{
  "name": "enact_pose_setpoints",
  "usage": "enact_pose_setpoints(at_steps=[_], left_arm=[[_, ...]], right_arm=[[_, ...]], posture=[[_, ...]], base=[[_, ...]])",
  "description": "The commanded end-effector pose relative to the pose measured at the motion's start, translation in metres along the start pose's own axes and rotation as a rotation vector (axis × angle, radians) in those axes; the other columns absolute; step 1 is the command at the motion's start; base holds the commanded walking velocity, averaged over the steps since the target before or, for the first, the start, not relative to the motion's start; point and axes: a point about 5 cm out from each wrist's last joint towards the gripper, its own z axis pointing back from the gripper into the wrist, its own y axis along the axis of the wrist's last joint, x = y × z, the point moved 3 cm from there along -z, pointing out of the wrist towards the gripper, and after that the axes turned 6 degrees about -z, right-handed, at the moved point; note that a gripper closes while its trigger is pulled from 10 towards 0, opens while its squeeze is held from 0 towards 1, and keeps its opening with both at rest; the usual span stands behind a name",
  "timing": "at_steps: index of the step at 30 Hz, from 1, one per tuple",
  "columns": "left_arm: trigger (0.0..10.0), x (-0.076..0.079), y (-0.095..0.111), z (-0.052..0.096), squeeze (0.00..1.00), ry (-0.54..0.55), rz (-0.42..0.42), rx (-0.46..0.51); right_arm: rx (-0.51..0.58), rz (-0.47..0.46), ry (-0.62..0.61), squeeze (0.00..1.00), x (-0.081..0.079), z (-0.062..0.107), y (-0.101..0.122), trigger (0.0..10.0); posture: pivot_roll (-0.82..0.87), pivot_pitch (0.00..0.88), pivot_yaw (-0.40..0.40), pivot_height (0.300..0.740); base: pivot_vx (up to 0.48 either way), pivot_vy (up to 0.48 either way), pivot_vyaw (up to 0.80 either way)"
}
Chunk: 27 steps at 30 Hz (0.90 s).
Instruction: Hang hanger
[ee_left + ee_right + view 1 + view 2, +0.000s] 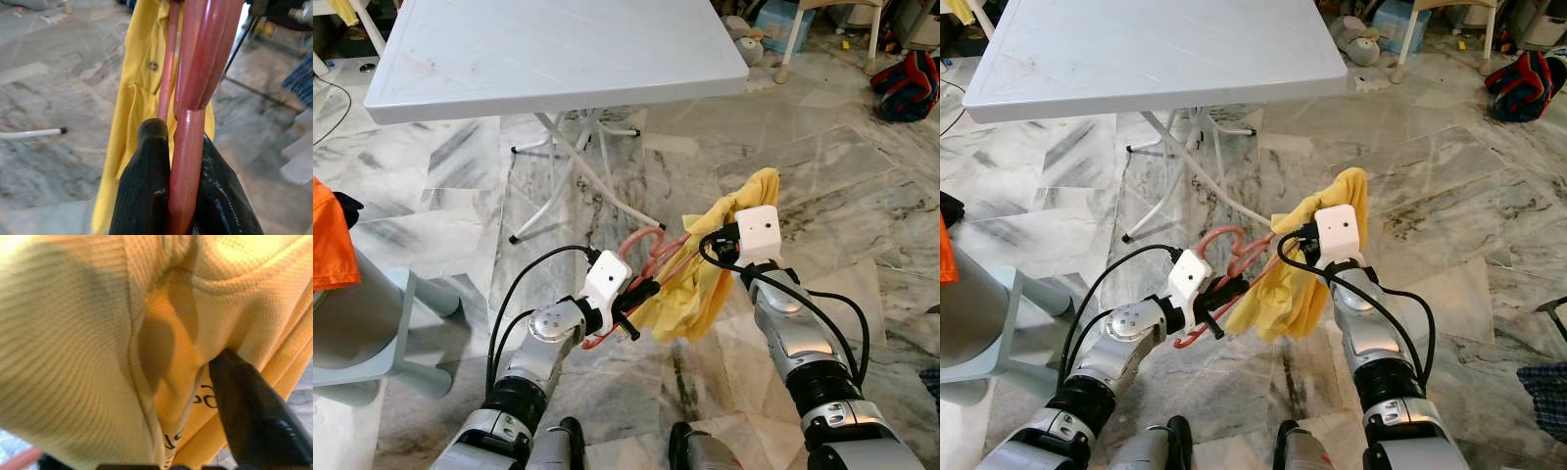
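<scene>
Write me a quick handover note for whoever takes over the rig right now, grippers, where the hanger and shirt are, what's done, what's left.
Left gripper: shut on the pink hanger, held low over the marble floor in front of the white folding table.
Right gripper: buried in the yellow shirt; one finger shows against the fabric, shirt held.
Shirt: bunched on the hanger between the two arms, not spread out.
Done: hanger and shirt lifted together.
Left: likely straighten the shirt, then hang the hanger; no rail in sight.
</scene>
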Motion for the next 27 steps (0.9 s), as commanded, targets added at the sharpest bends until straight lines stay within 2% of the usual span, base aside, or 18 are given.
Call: enact_pose_setpoints(at_steps=[1, 5, 6, 7, 8, 11, 12, 17, 20, 27], left_arm=[[0.0, -0.006, -0.002, 0.002, 0.00, 0.022, -0.065, -0.030], [0.0, -0.011, -0.001, 0.002, 0.00, 0.046, -0.063, -0.034], [0.0, -0.012, -0.002, 0.003, 0.00, 0.054, -0.064, -0.041], [0.0, -0.013, -0.003, 0.003, 0.00, 0.058, -0.064, -0.044], [0.0, -0.013, -0.004, 0.003, 0.00, 0.058, -0.064, -0.048], [0.0, -0.013, -0.008, 0.005, 0.00, 0.056, -0.068, -0.064], [0.0, -0.013, -0.009, 0.005, 0.00, 0.054, -0.069, -0.070], [0.0, -0.014, -0.015, 0.010, 0.00, 0.035, -0.084, -0.097], [0.0, -0.014, -0.018, 0.015, 0.00, 0.004, -0.119, -0.119], [0.0, -0.010, -0.020, 0.009, 0.00, -0.006, -0.139, -0.132]], right_arm=[[0.008, -0.001, 0.036, 0.00, 0.002, 0.003, 0.003, 0.0], [-0.014, -0.011, 0.110, 0.00, 0.001, 0.011, -0.003, 0.0], [-0.015, -0.029, 0.122, 0.00, 0.001, 0.014, -0.006, 3.3], [-0.014, -0.039, 0.123, 0.00, 0.002, 0.016, -0.007, 3.3], [-0.014, -0.066, 0.110, 0.00, 0.002, 0.016, -0.008, 7.2], [-0.022, -0.124, 0.089, 0.00, 0.000, 0.018, -0.014, 6.6], [-0.025, -0.132, 0.091, 0.00, -0.002, 0.019, -0.015, 9.9], [-0.034, -0.188, 0.077, 0.00, -0.012, 0.021, -0.023, 10.0], [-0.032, -0.235, 0.048, 0.00, -0.014, 0.023, -0.029, 10.0], [-0.040, -0.266, 0.000, 0.00, -0.010, 0.028, -0.038, 10.0]], posture=[[-0.03, 0.212, 0.014, 0.740], [-0.04, 0.211, 0.016, 0.740], [-0.04, 0.209, 0.018, 0.740], [-0.04, 0.209, 0.018, 0.740], [-0.04, 0.207, 0.023, 0.740], [-0.03, 0.201, 0.039, 0.740], [-0.02, 0.200, 0.050, 0.740], [0.00, 0.195, 0.088, 0.740], [0.02, 0.178, 0.143, 0.740], [-0.02, 0.119, 0.139, 0.740]], base=[[0.000, 0.000, 0.00], [0.000, 0.000, 0.00], [0.000, 0.000, 0.00], [0.000, 0.000, 0.00], [0.000, 0.000, 0.00], [0.000, 0.000, 0.00], [0.000, 0.000, 0.00], [0.000, 0.000, 0.00], [0.000, 0.000, 0.00], [0.000, 0.000, 0.00]])
